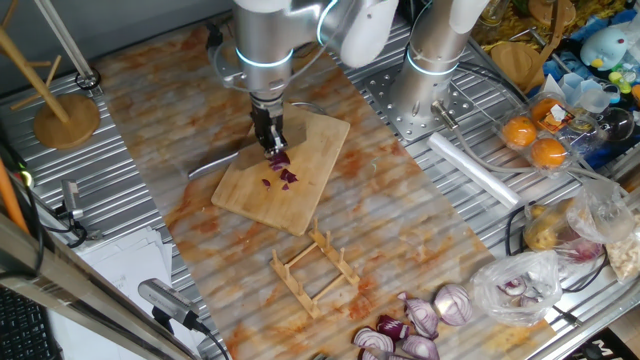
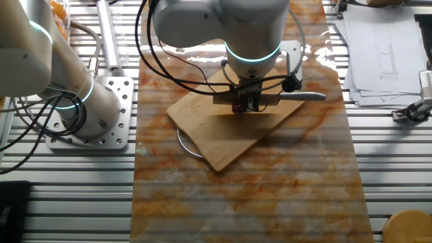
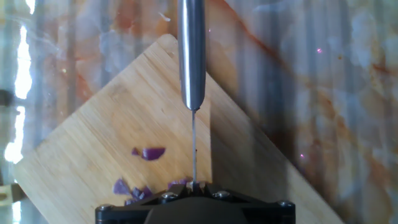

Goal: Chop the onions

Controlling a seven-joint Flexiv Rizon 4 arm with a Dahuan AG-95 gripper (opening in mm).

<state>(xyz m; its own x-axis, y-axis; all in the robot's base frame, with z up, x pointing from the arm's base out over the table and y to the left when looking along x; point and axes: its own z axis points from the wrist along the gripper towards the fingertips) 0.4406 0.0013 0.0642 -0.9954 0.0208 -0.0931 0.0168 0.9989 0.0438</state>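
Gripper (image 1: 271, 140): we see it clamped on the knife (image 3: 192, 56).
Onions (image 1: 281, 170): just under gripper, on the board (image 1: 310, 200).

The tabletop (image 1: 440, 250) is a ribbed metal surface covered through the middle by a marbled orange-and-white mat (image 1: 180, 215). A bamboo cutting board (image 1: 305, 205) lies on the mat at the centre of the frame, turned diagonally. Below it sits a small wooden rack (image 1: 316, 270). Halved red onions (image 1: 420, 325) rest at the lower right, beside a clear plastic bag (image 1: 515, 285). A wooden stand (image 1: 66, 118) occupies the upper left.
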